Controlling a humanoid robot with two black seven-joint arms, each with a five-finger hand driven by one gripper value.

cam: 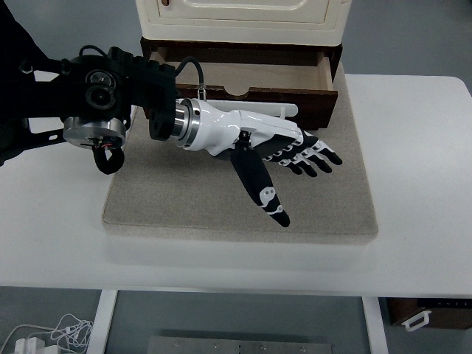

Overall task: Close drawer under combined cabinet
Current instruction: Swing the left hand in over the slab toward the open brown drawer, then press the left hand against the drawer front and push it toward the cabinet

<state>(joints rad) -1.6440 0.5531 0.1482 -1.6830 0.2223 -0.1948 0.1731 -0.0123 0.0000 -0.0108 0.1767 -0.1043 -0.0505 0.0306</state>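
The left hand [284,151], white-shelled with black fingers, was stretched flat with its fingers [313,157] spread and straight and its thumb [259,183] angled away toward the near side, holding nothing. It hovered just in front of the dark brown wooden drawer [251,82], which stood pulled out from under the cream-coloured cabinet [240,21]; whether the hand touched the drawer front could not be told. The drawer's pale interior showed, and a half-round notch sat in the middle of its front edge. Behind the hand the black arm [96,92] came in from the left of the drawer. Cabinet and drawer stood on a grey-beige felt mat [184,199], which lay on a white table [413,184]. No legible writing showed anywhere.
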